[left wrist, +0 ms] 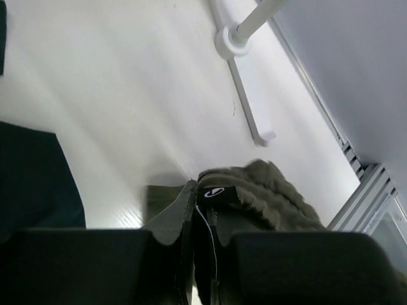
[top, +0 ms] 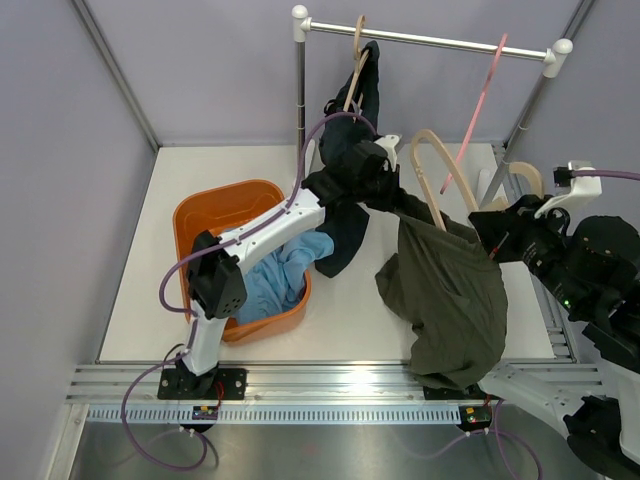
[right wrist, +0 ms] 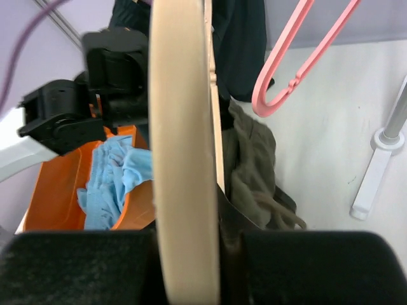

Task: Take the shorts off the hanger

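Observation:
The olive green shorts (top: 450, 300) hang between my two arms above the table's right half. My left gripper (top: 385, 190) is shut on their waistband (left wrist: 267, 190); a black label shows beside its fingertips. My right gripper (top: 490, 225) is shut on a beige wooden hanger (top: 430, 175), which fills the right wrist view (right wrist: 184, 152) with the olive cloth (right wrist: 251, 165) behind it. The light blue shorts (top: 280, 270) lie in the orange basket (top: 200, 215). The dark navy shorts (top: 350, 150) hang on a wooden hanger (top: 357, 60) on the rail.
A metal rail (top: 430, 40) on two posts stands at the back of the table. An empty pink hanger (top: 480, 105) hangs on it, and also shows in the right wrist view (right wrist: 292, 63). A rail foot (left wrist: 245, 76) lies on the white table.

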Action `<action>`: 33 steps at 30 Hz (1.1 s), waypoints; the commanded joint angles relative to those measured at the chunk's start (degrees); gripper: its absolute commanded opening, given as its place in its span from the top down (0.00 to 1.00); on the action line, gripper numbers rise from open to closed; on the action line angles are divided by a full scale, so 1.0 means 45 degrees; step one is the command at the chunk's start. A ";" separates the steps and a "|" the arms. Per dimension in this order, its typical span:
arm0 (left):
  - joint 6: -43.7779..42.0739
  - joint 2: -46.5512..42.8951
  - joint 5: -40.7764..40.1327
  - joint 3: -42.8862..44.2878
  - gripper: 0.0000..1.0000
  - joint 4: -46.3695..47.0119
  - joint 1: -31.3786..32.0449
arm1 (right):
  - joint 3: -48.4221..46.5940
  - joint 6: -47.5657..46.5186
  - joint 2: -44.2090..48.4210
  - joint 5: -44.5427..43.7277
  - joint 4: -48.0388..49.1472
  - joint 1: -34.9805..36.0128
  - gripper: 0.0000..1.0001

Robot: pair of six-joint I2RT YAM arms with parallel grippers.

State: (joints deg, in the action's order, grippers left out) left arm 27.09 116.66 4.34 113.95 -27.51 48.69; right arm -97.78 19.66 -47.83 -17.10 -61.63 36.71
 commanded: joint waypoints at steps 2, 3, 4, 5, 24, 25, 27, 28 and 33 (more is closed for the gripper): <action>-0.0299 -0.0373 -0.1238 -0.0825 0.97 -0.0002 -0.1132 | -0.0928 0.0143 0.0357 -0.0162 -0.0094 0.0260 1.00; -0.0240 -0.0707 -0.1218 -0.1159 0.98 0.0173 -0.1132 | -0.0967 0.0143 0.0260 -0.0512 -0.0133 0.0260 1.00; -0.0142 -0.1116 -0.1199 -0.1549 0.98 0.0620 -0.1112 | -0.0986 0.0123 0.0085 -0.0690 -0.0114 0.0260 1.00; -0.0161 -0.1507 -0.1141 -0.2210 0.98 0.0779 -0.1073 | -0.0967 0.0123 -0.0014 -0.0866 0.0002 0.0260 1.00; -0.7015 -0.8012 0.1240 -0.2527 0.96 -0.4960 0.6813 | -0.1512 -0.1692 -0.3666 -0.4362 0.4065 0.0241 1.00; -0.7074 -0.8343 0.1900 -0.2800 0.95 -0.5078 0.6934 | -0.1572 -0.1906 -0.3918 -0.4460 0.4182 0.0260 1.00; -0.7211 -0.9164 0.2471 -0.3427 0.94 -0.5370 0.7361 | -0.1690 -0.2141 -0.4096 -0.4752 0.4514 0.0241 1.00; -0.7250 -0.9438 0.2415 -0.3602 0.94 -0.5449 0.7480 | -0.1709 -0.2200 -0.4232 -0.4812 0.4708 0.0260 1.00; -0.7134 -1.0785 -0.0546 -0.2653 0.91 -0.5879 0.7618 | -0.2294 -0.2299 -0.4799 -0.4832 0.4769 0.0222 1.00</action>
State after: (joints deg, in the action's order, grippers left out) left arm -3.44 73.49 9.76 97.14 -54.65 82.85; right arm -104.14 10.66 -69.19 -35.99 -44.93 37.19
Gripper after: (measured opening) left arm 0.088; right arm 0.133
